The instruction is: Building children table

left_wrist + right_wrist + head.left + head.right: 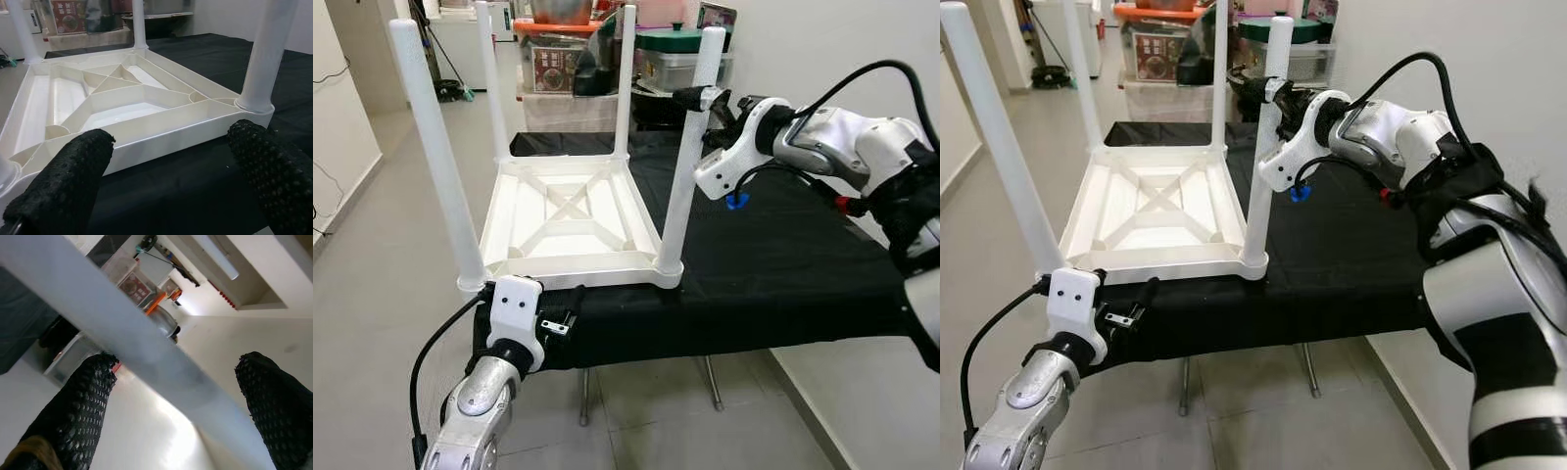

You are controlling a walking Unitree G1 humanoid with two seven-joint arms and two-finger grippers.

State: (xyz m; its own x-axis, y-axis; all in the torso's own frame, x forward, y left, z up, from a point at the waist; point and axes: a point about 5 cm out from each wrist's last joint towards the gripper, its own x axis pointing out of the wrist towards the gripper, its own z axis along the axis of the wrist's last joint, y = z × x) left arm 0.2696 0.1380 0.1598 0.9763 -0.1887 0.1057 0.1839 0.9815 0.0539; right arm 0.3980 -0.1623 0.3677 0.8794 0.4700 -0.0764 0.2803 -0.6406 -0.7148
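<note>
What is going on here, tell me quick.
A small white children's table lies upside down on a black-covered bench, all four legs standing up. The right gripper, fingers open, sits around the top of the near right leg. The left gripper, also open, hovers at the table's near edge, touching nothing.

Black-covered bench (783, 264) on metal legs over grey floor (372, 284), upturned white child's table (570, 223) resting on its near-left part, four legs pointing up

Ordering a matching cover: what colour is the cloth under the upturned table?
Black cloth, clearest in the left eye view.
</note>
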